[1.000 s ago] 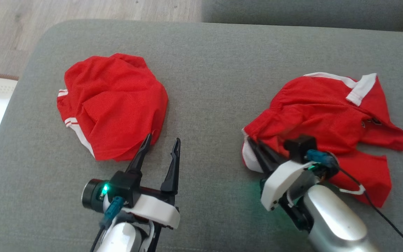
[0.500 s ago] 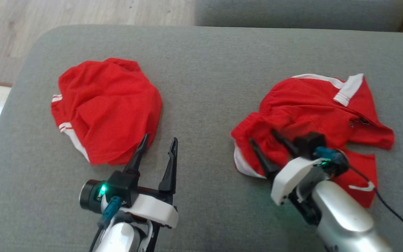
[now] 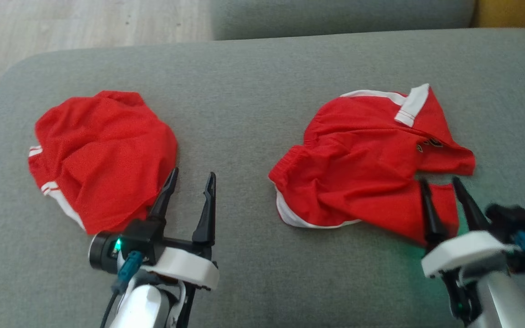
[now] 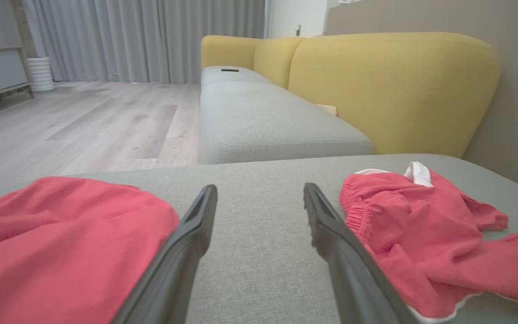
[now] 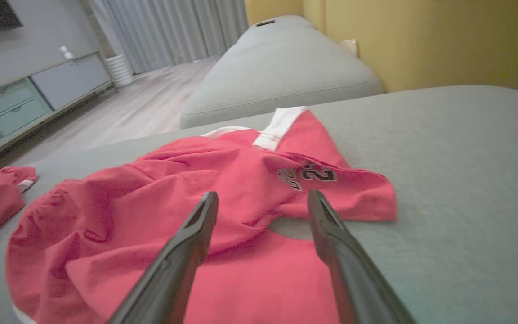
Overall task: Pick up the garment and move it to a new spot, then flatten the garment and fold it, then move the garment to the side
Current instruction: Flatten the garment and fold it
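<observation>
Only readable mark: dark print point(image 5: 308, 174) on the red garment point(image 5: 173, 193), right wrist view. Number starts with "2"; second digit and adjacent small word too blurred.

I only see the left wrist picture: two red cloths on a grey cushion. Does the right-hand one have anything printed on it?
Observer: Yes. The right wrist view shows a dark-and-white print on the right garment, near its far flap.
Operator: And where is the other claw?
Observer: The right gripper is open over that garment's near corner, gripping nothing.
</observation>
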Motion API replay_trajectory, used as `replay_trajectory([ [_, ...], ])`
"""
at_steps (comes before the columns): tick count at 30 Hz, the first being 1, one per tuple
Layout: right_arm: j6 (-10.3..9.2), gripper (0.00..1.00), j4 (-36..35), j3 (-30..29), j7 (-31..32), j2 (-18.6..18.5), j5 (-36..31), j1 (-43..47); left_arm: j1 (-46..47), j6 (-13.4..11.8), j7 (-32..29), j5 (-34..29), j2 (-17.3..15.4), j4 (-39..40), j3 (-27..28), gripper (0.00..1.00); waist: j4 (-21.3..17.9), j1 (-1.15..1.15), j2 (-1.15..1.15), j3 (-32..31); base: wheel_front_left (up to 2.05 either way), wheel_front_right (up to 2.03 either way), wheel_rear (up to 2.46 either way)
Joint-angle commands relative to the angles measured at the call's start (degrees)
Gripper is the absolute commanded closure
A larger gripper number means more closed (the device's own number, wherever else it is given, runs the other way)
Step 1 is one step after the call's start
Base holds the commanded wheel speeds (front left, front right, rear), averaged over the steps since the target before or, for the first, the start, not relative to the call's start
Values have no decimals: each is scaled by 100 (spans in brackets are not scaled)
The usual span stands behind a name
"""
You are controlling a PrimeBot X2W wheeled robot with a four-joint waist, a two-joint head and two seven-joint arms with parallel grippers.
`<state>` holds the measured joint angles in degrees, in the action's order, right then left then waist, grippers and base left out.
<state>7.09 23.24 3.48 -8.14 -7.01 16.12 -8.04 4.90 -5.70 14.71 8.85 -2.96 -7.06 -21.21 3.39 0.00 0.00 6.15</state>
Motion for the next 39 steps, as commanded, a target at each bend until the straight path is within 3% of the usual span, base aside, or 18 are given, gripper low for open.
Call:
replay_trajectory([
  [1, 40, 0, -288, -34, -88, 111, -115, 16, 234, 42, 29, -89, 8, 164, 227, 0, -75, 0, 0, 41, 0, 0, 0],
  [6, 40, 0, -559, -554, -21, 360, -493, 273, 384, 363, 29, -178, 8, -112, 212, 0, -225, 0, 0, 151, 0, 0, 0],
  [12, 40, 0, -755, -556, 66, 410, -507, 252, 787, 1022, 29, -234, -67, -812, 43, 0, -419, 0, 0, 313, 0, 0, 0],
  [16, 40, 0, -839, -512, 75, 412, -429, 200, 1164, 1238, 29, -225, -139, -1375, -239, 0, -546, 0, 0, 444, 0, 0, 0],
  [26, 40, 0, -997, -460, 128, 413, -402, 81, 2026, 1298, 29, -433, -208, -2670, -802, 0, -854, 0, 0, 717, 0, 0, 0],
  [39, 40, 0, -1000, -389, 137, 413, -351, 72, 2372, 1188, 29, -661, -157, -3275, -985, 0, -994, 0, 0, 755, 0, 0, 0],
])
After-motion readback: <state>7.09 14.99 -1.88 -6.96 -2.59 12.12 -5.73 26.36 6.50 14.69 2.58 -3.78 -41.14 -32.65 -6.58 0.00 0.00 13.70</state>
